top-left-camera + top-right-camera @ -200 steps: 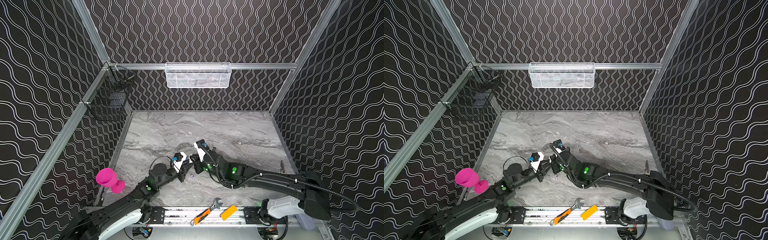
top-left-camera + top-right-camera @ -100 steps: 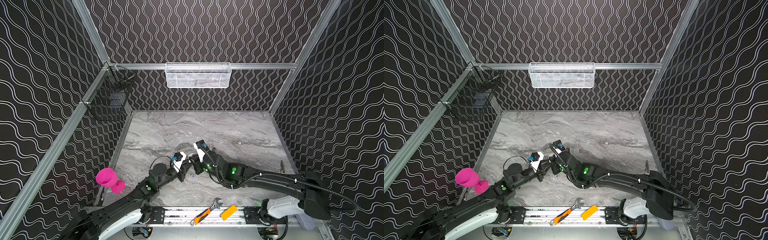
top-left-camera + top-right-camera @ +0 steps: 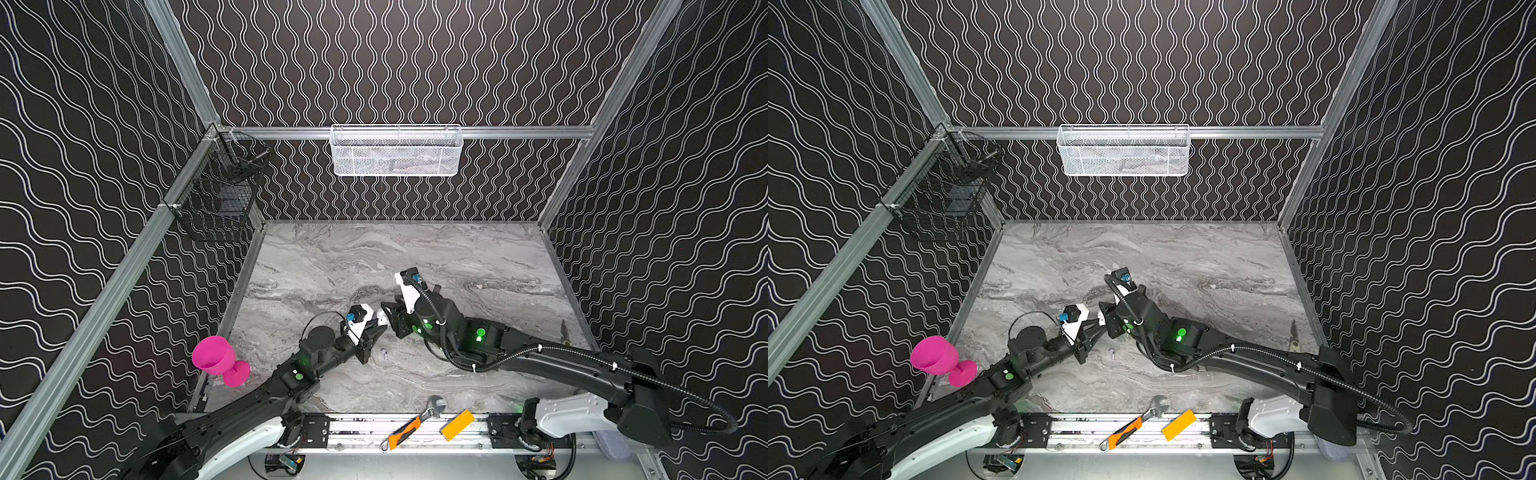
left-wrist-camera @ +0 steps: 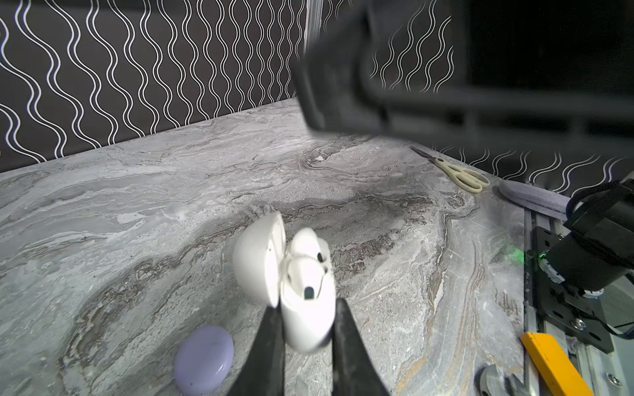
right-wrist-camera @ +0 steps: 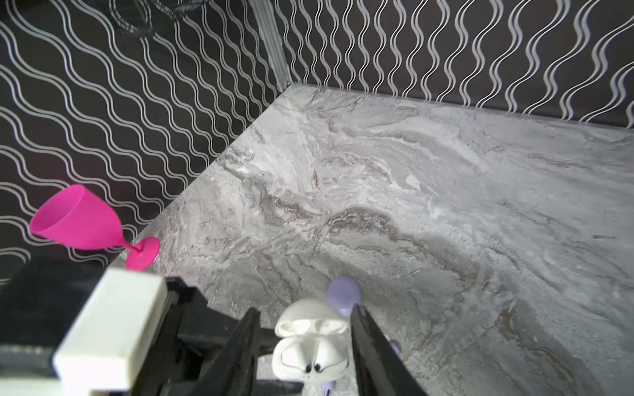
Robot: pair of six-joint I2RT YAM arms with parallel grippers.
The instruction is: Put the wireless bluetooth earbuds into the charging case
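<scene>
The left wrist camera gives me what the top views cannot. The white charging case (image 4: pixel 308 319) stands with its lid swung open and the two white earbuds (image 4: pixel 303 271) seated side by side in it. The left end effector (image 4: pixel 307 305) is clamped on the case's lower body, one finger on each side. In both top views that case is only a white speck between the two wrists. The right wrist camera looks at the same case from the opposite side. It shows the right end effector (image 5: pixel 304 308) with its fingers apart, one on each flank of the case and gripping nothing. Whether either finger grazes the lid I cannot tell. A closed lavender case (image 4: pixel 204 360) lies just beside the held one. A top view shows me a small lavender thing (image 3: pixel 383 354) lying loose near the left end effector, on the side toward the front rail and clear of both sets of fingers. The bench (image 3: pixel 374 257) is grey marbled stone, walled in by black panels with white wavy lines. A pink goblet (image 3: pixel 220 359) leans at the left wall. A white mesh basket (image 3: pixel 396 151) hangs on the back rail, and scissors (image 4: pixel 456 171) lie at the right edge.
</scene>
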